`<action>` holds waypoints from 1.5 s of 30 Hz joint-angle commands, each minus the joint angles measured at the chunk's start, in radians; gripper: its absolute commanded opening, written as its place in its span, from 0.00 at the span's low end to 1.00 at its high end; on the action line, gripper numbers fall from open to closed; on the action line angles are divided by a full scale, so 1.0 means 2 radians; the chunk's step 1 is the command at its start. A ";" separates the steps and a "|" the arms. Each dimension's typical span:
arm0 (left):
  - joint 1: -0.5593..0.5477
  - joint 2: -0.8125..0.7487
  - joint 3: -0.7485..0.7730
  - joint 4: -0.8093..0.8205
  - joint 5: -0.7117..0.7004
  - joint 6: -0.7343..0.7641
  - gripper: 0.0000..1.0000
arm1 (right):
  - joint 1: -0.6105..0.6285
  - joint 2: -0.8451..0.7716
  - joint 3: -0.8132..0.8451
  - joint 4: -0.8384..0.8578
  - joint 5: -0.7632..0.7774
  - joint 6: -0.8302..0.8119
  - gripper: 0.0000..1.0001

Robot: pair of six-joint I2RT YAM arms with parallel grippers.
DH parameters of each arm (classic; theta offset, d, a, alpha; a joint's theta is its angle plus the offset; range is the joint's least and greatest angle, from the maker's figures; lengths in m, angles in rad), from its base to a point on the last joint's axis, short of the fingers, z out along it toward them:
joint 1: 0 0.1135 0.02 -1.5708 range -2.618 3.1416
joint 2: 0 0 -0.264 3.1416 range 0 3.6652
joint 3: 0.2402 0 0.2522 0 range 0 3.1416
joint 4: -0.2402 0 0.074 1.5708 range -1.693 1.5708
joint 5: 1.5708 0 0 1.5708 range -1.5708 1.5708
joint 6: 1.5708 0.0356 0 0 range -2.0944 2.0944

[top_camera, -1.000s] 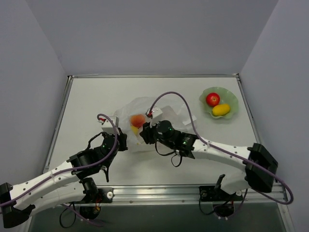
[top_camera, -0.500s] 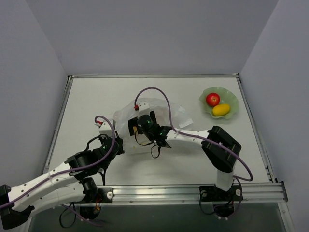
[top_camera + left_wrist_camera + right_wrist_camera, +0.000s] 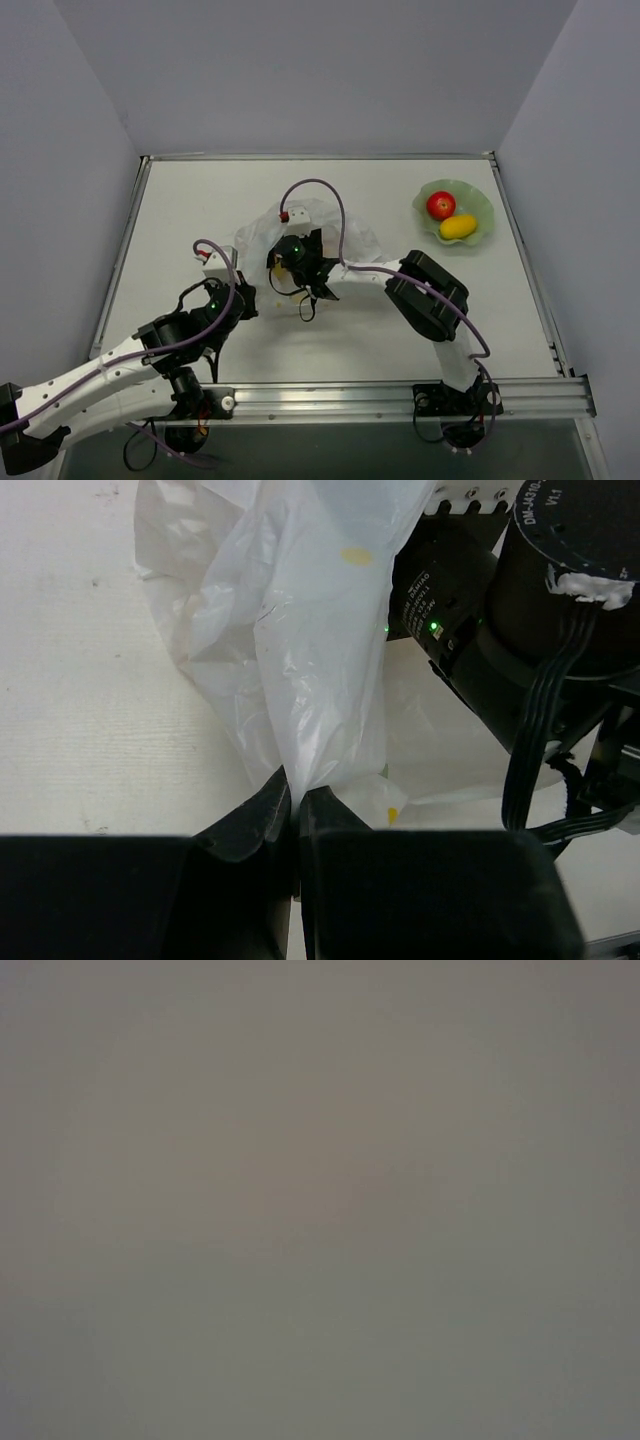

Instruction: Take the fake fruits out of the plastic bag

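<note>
right hand [image 3: 285, 262] hidden inside plastic bag [image 3: 256, 240]; wrist view blank.

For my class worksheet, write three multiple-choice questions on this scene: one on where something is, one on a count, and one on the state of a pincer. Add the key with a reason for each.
1. Where is the red apple?
A. On the bare table by the left arm
B. In the green dish
C. On the metal rail at the near edge

2. How many fruits lie in the dish?
A. One
B. Four
C. Two

3. What state is the left pincer in?
A. Shut on a fold of the plastic bag
B. Wide open above the dish
C. Shut on the apple

Key:
1 B: the top view shows the apple inside the dish at the far right.
2 C: only the apple and a yellow fruit lie there.
3 A: the left wrist view shows it closed with bag film pinched in it.
</note>
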 commanded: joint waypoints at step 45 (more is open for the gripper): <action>0.008 0.089 0.006 0.141 -0.006 0.055 0.02 | -0.164 -0.474 -0.046 -0.149 -0.191 -0.045 0.43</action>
